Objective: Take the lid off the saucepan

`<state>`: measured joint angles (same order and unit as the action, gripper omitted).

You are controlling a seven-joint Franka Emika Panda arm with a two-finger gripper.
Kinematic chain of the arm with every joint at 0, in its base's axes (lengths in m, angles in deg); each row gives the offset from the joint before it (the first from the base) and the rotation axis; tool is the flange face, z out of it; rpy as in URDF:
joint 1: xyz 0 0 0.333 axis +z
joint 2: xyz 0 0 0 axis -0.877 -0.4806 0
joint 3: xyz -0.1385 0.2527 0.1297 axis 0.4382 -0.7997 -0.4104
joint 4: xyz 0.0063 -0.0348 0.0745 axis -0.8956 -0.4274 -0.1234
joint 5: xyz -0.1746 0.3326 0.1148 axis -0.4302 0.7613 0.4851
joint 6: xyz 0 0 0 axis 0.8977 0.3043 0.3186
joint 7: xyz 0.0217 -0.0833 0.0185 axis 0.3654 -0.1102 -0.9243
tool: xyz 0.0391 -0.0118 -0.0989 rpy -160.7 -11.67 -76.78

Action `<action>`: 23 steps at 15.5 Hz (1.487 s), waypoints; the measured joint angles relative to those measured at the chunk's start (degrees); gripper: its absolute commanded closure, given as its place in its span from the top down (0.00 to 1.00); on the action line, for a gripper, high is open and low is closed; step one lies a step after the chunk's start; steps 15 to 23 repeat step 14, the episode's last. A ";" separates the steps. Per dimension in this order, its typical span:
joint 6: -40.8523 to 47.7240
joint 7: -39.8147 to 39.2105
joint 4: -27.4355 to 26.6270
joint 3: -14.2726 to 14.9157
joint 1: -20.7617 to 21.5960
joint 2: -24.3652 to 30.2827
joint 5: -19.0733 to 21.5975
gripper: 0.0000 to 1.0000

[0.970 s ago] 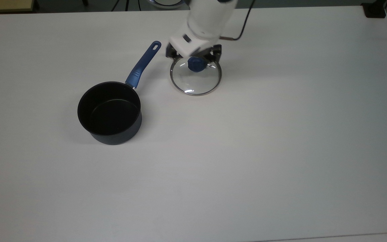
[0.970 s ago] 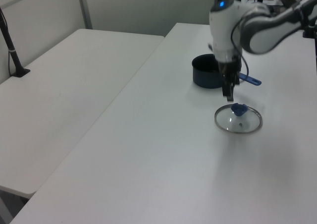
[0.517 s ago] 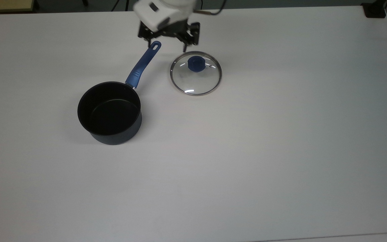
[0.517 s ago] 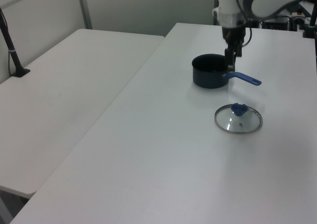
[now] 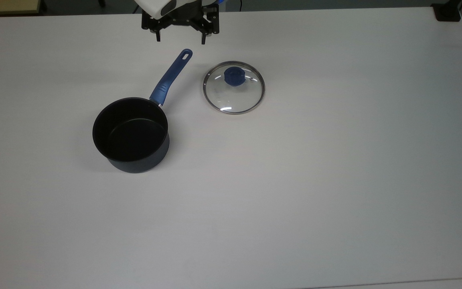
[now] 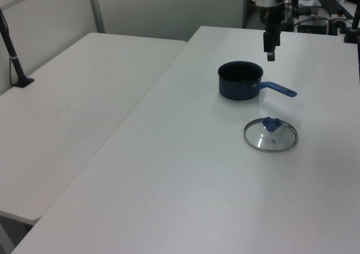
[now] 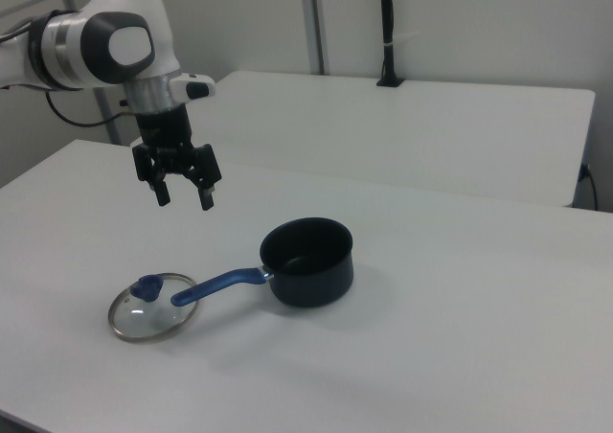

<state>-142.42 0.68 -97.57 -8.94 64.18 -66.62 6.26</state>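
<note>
You are looking at a wide white bench [image 5: 335,180] with two things on it, set apart from each other. The saucepan [image 5: 131,134] stands upright and uncovered, its black inside open to the top view; in that view its long blue handle [image 5: 171,76] runs up and to the right, ending in a slotted tip. The lid [image 5: 234,87] lies flat on the bench just beside that handle, to the top view's right of it and not touching it, with its blue knob [image 5: 234,76] facing up and its thin metal rim resting on the surface. In the right view the lid [image 7: 151,306] sits at the right view's left of the saucepan [image 7: 308,261], and the handle tip appears to overlap the lid's edge, though the top view shows a gap between them. In the left view the lid [image 6: 270,136] lies nearer the camera than the saucepan [image 6: 240,80]. Your hand [image 7: 181,190] hangs in the air above the bench, well clear of both things, with its two fingers spread wide and nothing between them. In the top view the hand [image 5: 180,37] sits near the far edge of the bench, beyond the handle tip. In the left view the hand [image 6: 270,46] hovers above and behind the saucepan.
</note>
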 measured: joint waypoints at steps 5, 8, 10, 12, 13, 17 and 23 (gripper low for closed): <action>0.00 -2.52 0.16 1.39 0.00 0.04 0.69 1.00; 0.00 -3.65 0.55 2.87 -0.02 0.30 1.58 1.00; 0.00 -3.72 0.85 3.28 -0.03 0.39 1.62 1.00; 0.00 -3.67 0.95 3.32 -0.21 0.39 1.62 1.00; 0.00 -3.66 0.99 3.33 -0.47 0.39 1.62 1.00; 0.00 -3.66 1.05 3.35 -0.70 0.39 1.62 1.00; 0.00 -3.66 1.05 3.35 -0.70 0.39 1.62 1.00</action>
